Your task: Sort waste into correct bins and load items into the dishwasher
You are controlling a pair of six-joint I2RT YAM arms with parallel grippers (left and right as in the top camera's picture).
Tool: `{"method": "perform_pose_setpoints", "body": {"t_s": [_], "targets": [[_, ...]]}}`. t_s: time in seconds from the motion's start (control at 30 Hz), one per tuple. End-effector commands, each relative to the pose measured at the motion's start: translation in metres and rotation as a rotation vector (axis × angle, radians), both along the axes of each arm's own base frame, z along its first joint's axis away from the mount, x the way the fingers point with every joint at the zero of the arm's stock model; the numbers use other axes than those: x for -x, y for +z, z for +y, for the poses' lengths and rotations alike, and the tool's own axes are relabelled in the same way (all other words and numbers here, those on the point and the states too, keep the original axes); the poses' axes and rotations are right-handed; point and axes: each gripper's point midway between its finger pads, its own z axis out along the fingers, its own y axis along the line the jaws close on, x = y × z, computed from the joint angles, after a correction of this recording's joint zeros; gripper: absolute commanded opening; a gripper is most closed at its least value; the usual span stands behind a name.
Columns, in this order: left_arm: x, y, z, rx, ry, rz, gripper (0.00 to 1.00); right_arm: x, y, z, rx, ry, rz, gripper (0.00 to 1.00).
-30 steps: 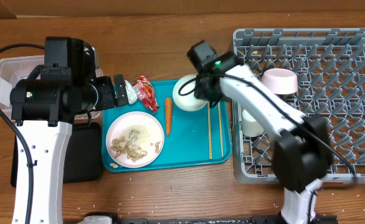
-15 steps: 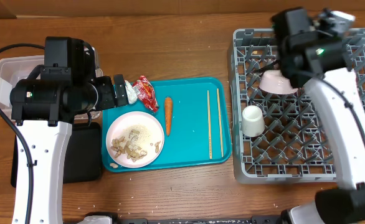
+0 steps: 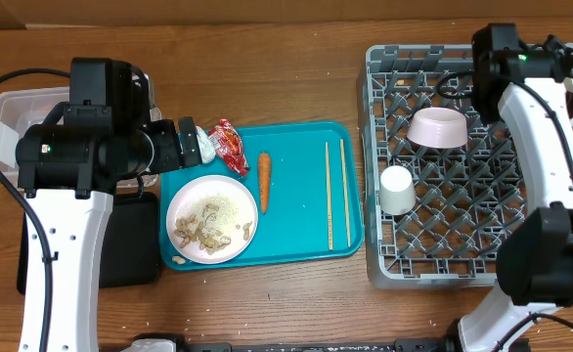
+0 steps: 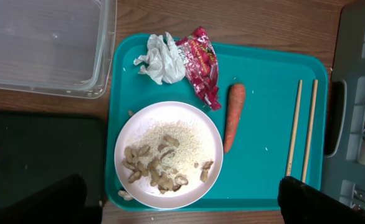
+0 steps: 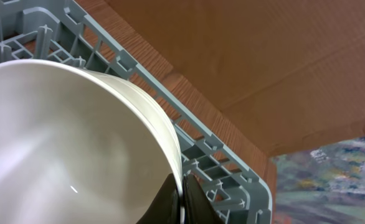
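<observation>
Right pincer (image 5: 184,198): pinching rim of white bowl (image 5: 64,137), tilted on edge, likely for slotting between pegs of rack (image 5: 223,163) just beyond. Left pincer (image 4: 189,200): spread wide, empty, over plate (image 4: 169,155).

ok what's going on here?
Right gripper pinches a white bowl by its rim at the far corner of the dish rack. The pink bowl and white cup sit in the rack. Left gripper hangs open over the teal tray, where crumpled wrapper, red snack wrapper, carrot, chopsticks and plate of rice scraps lie.
</observation>
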Motion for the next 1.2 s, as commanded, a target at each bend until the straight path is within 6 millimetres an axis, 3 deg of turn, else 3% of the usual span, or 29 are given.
{"method": "perform_pose_setpoints", "body": {"t_s": [0.0, 0.33, 0.5, 0.6, 0.7, 0.73, 0.77, 0.8, 0.87, 0.93, 1.17], "targets": [[-0.003, 0.001, 0.002, 0.002, 0.022, -0.003, 1.00, -0.003, 0.001, -0.008, 0.106, -0.016, 0.043, 0.04], [-0.003, 0.001, 0.002, 0.002, 0.022, -0.003, 1.00, -0.011, -0.054, 0.000, 0.078, 0.013, 0.241, 0.04], [-0.003, 0.001, 0.002, 0.003, 0.022, -0.003, 1.00, -0.023, -0.054, 0.033, 0.089, 0.095, 0.238, 0.04], [-0.003, 0.001, 0.002, 0.002, 0.022, -0.003, 1.00, -0.030, -0.055, 0.059, 0.089, 0.158, 0.240, 0.12], [-0.003, 0.001, 0.002, 0.002, 0.022, -0.003, 1.00, -0.033, -0.057, 0.074, 0.085, 0.196, 0.242, 0.11], [-0.003, 0.001, 0.002, 0.002, 0.022, -0.003, 1.00, -0.033, -0.056, 0.078, 0.087, 0.206, 0.248, 0.23], [-0.003, 0.001, 0.002, 0.002, 0.022, -0.003, 1.00, -0.032, -0.056, 0.081, 0.090, 0.215, 0.260, 0.41], [-0.003, 0.001, 0.002, 0.002, 0.022, -0.003, 1.00, -0.030, -0.054, 0.085, 0.093, 0.226, 0.274, 0.52], [-0.003, 0.001, 0.002, 0.002, 0.022, -0.003, 1.00, -0.027, -0.046, 0.090, 0.093, 0.228, 0.261, 0.62], [-0.003, 0.001, 0.002, 0.002, 0.022, -0.003, 1.00, -0.023, -0.033, 0.096, 0.063, 0.216, 0.203, 0.66], [-0.003, 0.001, 0.002, 0.002, 0.022, -0.003, 1.00, -0.011, 0.023, 0.139, -0.203, 0.305, 0.053, 0.67]]}}
